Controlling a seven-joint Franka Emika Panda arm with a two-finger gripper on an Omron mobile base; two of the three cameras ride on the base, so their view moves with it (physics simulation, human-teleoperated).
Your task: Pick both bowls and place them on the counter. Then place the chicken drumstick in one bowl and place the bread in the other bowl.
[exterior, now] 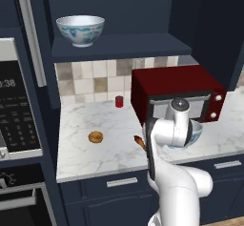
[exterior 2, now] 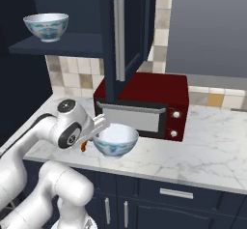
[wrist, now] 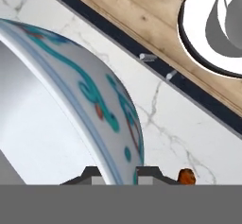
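I am holding one bowl (exterior 2: 115, 141) by its rim, and my gripper (wrist: 119, 173) is closed on that rim: one finger is standing inside the wall and the other finger outside it. In the hand view the painted side of this bowl is curving up from between my fingertips. I am keeping the bowl just in front of the red microwave (exterior: 176, 94), above the front part of the counter (exterior: 95, 160). I cannot tell from the pictures if its foot is already touching the marble or is hanging a little above it.

The second bowl (exterior: 81, 29) is waiting on the dark shelf (exterior: 121, 46), high up and to the left of the microwave, so I judge that the first part of the task is only about half done. The bread (exterior: 96, 137) is lying on the counter well to the left of the microwave. The chicken drumstick (exterior: 139, 142) is lying between the bread and the microwave, near my arm. No food is in any bowl, so both foods are left to do.

The bowl in my fingers is standing almost upright, with its opening looking up. The drumstick is partly hidden behind my arm; its long axis seems to run diagonally on the marble, but I cannot say which end is the bone.
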